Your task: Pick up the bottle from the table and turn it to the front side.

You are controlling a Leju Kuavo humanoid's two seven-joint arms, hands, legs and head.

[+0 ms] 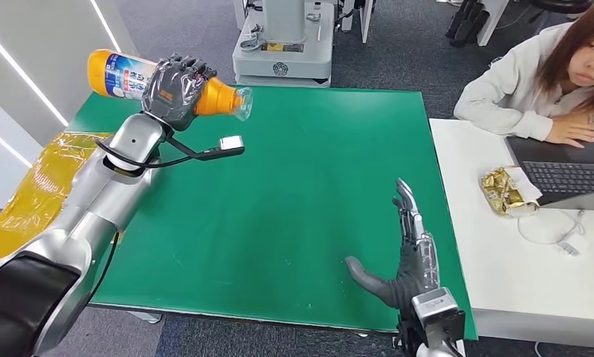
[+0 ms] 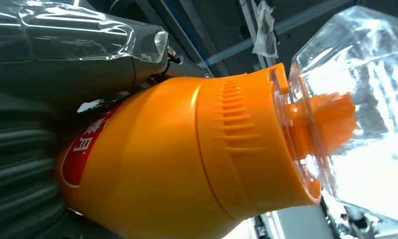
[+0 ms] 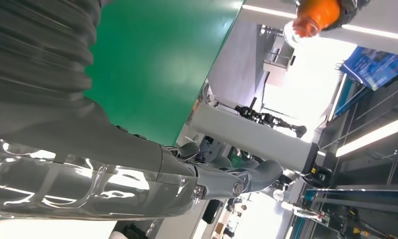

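My left hand [image 1: 176, 88] is wrapped around the middle of the bottle [image 1: 123, 74], holding it lifted above the far left corner of the counter [image 1: 294, 201]. The bottle lies roughly on its side in my grip, its orange base pointing out past the counter's left edge and its clear cap [image 1: 241, 103] pointing inward over the green surface. From my left wrist I see the orange shoulder of the bottle [image 2: 177, 159] close up, a strip of red label near my palm, and the transparent cap [image 2: 356, 109] beyond it.

I judge the pick-up done and the turning step in hand: part of the blue and white label already shows from above, but I cannot tell whether that is the front face. The next move, I think, calls for rolling my wrist while keeping the grip firm, since the plastic looks smooth and the bottle is held across its body.

My right hand [image 1: 409, 249] holds nothing, fingers straight and apart, thumb out, hovering over the counter's near right corner, well apart from the bottle.

There is open green surface between my two hands, so room to swing or set down is good. Beyond the right edge stands a white desk [image 1: 487, 297] with a laptop [image 1: 561, 171] and a person [image 1: 546, 82] leaning on it; I should keep clear of that side.
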